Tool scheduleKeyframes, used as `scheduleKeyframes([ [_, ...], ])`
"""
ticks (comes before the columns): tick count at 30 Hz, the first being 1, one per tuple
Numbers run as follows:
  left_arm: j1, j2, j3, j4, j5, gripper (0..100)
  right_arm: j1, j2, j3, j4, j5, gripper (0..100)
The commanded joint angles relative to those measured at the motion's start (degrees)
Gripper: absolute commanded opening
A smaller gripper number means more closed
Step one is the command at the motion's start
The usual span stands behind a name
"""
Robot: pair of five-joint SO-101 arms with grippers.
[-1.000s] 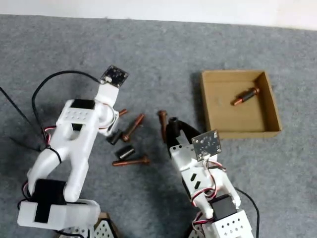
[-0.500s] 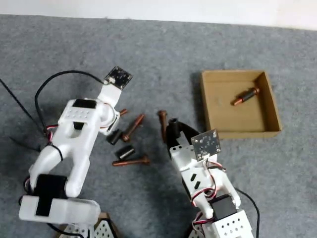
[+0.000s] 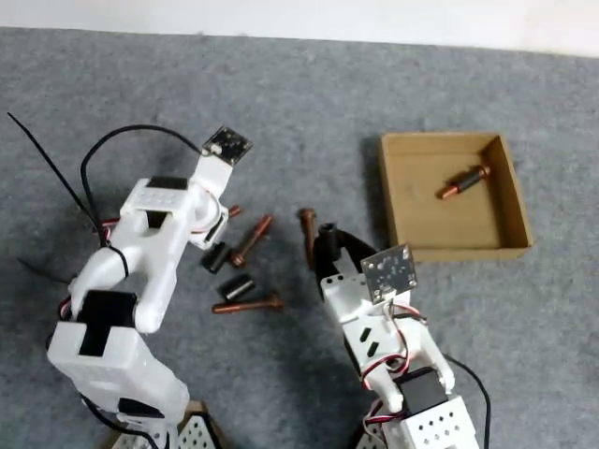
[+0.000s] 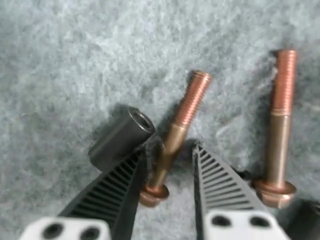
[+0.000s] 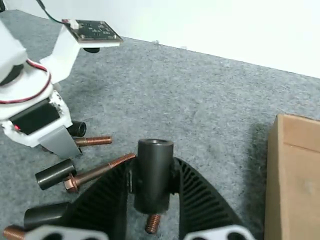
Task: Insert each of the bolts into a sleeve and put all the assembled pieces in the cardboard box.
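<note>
Grips an upright sleeve in the clenched right tool, over the middle of the worktop. Straddles a lying bolt with the released left tool farther left, a finger on either side, a second sleeve just beside one finger. Keeps one assembled piece lying inside the box at the far right, other bolts loose between the arms.

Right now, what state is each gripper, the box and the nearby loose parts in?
left gripper: open, jaws either side of a loose bolt lying flat.
right gripper: shut on an upright sleeve, top bore empty.
cardboard box: open-topped, one assembled piece lying inside.
lying sleeve: on its side, no bolt in it.
</note>
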Motion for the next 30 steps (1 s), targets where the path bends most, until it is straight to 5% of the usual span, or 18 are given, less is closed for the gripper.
scheduleKeyframes([
  [1, -0.84, 0.31, -2.86, -0.7, -0.18, 15, 0.57, -1.63, 2.42, 0.04, 0.26, 0.4],
  [30, -3.03, 0.84, -4.0, 3.25, -0.09, 15, 0.57, -1.45, 2.51, 0.13, 0.26, 0.4],
])
